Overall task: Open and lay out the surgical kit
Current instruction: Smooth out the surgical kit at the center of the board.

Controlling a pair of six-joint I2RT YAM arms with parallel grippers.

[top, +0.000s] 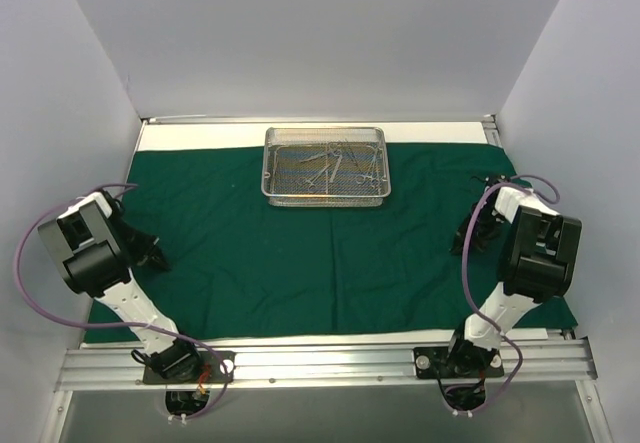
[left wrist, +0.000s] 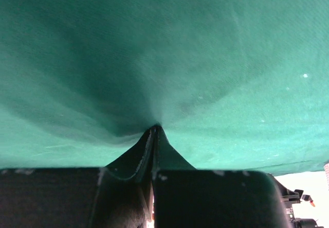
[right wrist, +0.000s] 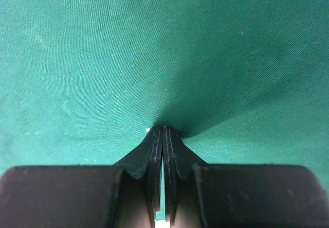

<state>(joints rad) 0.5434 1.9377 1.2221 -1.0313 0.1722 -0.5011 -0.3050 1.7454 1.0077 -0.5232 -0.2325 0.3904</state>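
Note:
The dark green cloth (top: pixel 300 253) lies spread flat over most of the table. The silver wire-mesh tray (top: pixel 270 195) stands on it at the back centre, with several slim steel instruments (top: pixel 335 161) lying inside. My left gripper (top: pixel 157 258) is down at the cloth's left side. In the left wrist view its jaws (left wrist: pixel 156 128) are shut, pinching the cloth (left wrist: pixel 164 42), and creases run to the tips. My right gripper (top: pixel 466 239) is down at the cloth's right side. In the right wrist view its jaws (right wrist: pixel 163 129) are shut on a pinch of cloth (right wrist: pixel 154 48).
White walls enclose the table on the left, back and right. A strip of bare white table (top: pixel 200 133) shows behind the cloth. A metal rail (top: pixel 330 363) carries both arm bases at the near edge. Purple cables loop beside each arm.

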